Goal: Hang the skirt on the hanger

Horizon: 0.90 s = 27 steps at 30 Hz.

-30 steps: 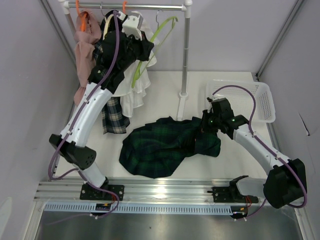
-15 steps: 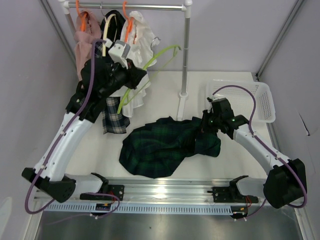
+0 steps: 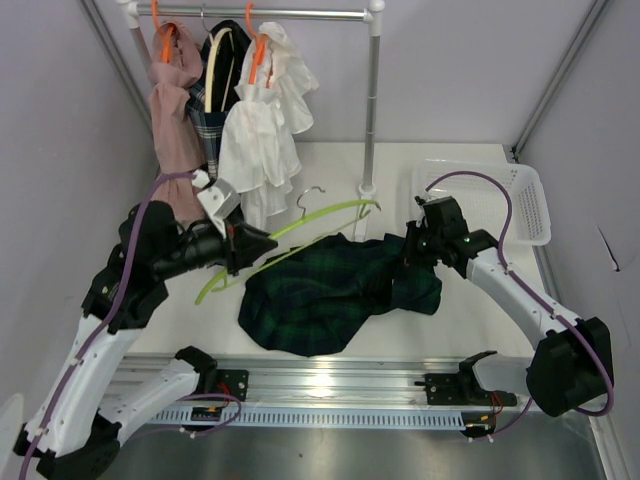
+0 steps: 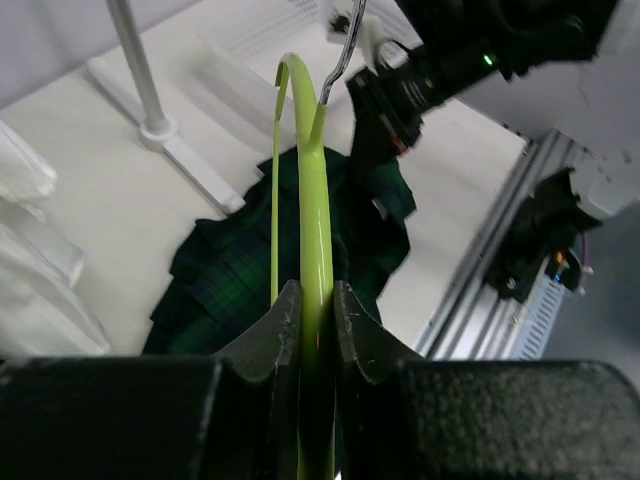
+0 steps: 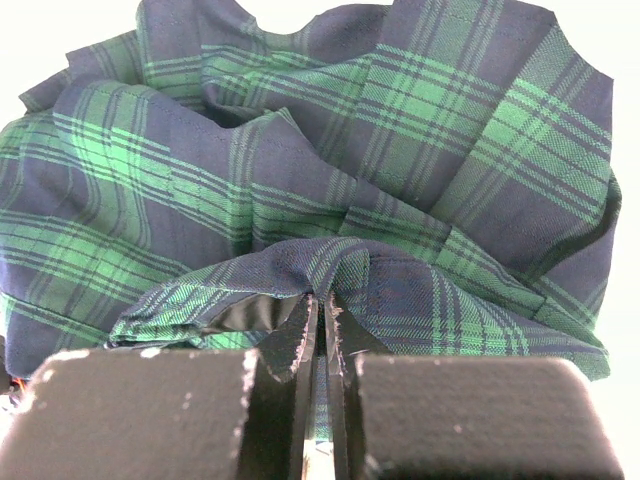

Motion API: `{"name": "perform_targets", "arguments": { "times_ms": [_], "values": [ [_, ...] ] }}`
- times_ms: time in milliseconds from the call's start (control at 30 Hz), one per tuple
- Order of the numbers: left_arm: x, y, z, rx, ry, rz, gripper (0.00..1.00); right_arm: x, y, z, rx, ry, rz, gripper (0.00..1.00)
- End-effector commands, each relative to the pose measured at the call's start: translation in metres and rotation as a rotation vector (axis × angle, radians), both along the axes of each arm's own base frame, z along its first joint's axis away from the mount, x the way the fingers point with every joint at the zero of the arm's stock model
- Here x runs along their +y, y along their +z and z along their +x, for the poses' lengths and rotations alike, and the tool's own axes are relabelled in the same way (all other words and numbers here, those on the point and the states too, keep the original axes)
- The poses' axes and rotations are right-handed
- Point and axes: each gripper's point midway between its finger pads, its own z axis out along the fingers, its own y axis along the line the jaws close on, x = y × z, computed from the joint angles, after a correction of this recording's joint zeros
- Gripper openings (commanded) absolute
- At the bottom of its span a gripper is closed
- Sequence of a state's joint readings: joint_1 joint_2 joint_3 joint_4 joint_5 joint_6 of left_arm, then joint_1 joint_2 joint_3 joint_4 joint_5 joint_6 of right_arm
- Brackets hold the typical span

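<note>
Robot lab test cell, not a home. Plain grey wall panels (image 3: 450,60) and bare metal struts (image 3: 558,80) enclose white worktop (image 3: 440,160). Left arm (image 3: 130,290) and right arm (image 3: 520,300) bolted to aluminium rail (image 3: 340,375) at near edge, with purple cables (image 3: 480,178) looped along them. Staged props: small clothes rail (image 3: 320,14) with hung garments (image 3: 260,140), white plastic basket (image 3: 535,190).

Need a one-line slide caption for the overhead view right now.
Left gripper holds a green hanger out toward the plaid skirt; right gripper pinches the skirt's edge.
</note>
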State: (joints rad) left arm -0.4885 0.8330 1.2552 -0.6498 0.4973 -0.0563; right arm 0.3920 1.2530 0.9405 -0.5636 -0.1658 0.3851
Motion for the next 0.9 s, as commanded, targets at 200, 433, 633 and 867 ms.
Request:
{"name": "perform_targets", "arguments": {
  "times_ms": [200, 433, 633, 867],
  "values": [
    [0.004, -0.045, -0.075, 0.09, -0.226, 0.021, 0.0, -0.005, 0.018, 0.01, -0.037, 0.003, -0.022, 0.0],
    [0.001, -0.063, -0.078, 0.153, -0.242, 0.048, 0.0, -0.008, 0.031, 0.01, -0.055, -0.008, -0.011, 0.0],
    [-0.009, -0.073, -0.064, 0.165, -0.217, 0.073, 0.0, -0.007, 0.04, 0.005, -0.065, 0.002, 0.008, 0.0],
    [-0.017, -0.073, -0.047, 0.153, -0.181, 0.077, 0.0, -0.008, 0.067, -0.004, -0.103, 0.016, 0.028, 0.0]
  ]
}}
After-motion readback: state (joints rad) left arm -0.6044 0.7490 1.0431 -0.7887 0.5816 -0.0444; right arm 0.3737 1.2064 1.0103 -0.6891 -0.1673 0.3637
